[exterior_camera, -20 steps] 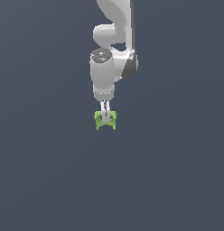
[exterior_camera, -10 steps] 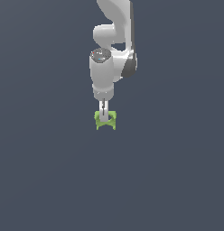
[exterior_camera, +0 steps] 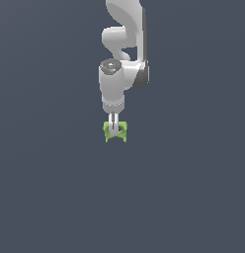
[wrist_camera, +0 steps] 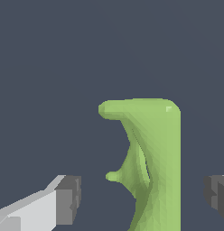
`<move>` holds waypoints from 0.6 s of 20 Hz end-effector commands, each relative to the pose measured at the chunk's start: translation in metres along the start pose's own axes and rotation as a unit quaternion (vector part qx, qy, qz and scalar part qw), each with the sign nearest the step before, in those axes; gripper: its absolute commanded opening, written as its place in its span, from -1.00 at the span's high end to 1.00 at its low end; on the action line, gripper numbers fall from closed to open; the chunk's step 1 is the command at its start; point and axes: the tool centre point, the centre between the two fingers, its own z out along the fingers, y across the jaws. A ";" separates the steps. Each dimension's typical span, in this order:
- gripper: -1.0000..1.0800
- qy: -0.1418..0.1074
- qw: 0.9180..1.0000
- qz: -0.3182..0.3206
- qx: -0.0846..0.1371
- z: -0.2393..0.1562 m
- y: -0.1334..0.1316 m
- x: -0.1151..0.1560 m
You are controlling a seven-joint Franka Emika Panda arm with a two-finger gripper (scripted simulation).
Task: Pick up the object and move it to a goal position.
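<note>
The object [exterior_camera: 121,132] is a small lime-green piece with stubby pointed prongs, just below the white arm in the exterior view. My gripper [exterior_camera: 113,131] hangs straight down over it, and one finger crosses in front of its middle. In the wrist view the object [wrist_camera: 159,135] stands between the two fingers, with a prong pointing sideways. My gripper [wrist_camera: 143,198] is open: a gap of dark floor shows between each grey pad [wrist_camera: 68,198] and the green piece, so neither pad touches it. The lower part of the object is cut off by the wrist view's edge.
A plain dark grey surface [exterior_camera: 55,197] fills the scene on all sides. The white arm [exterior_camera: 125,29] rises from the gripper to the exterior view's top edge.
</note>
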 end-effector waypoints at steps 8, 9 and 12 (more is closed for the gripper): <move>-0.92 0.000 1.000 0.001 0.000 0.032 0.000 0.000; -0.92 0.000 1.000 0.001 0.000 0.032 0.000 0.000; 1.00 0.000 1.000 0.001 0.000 0.032 0.000 0.000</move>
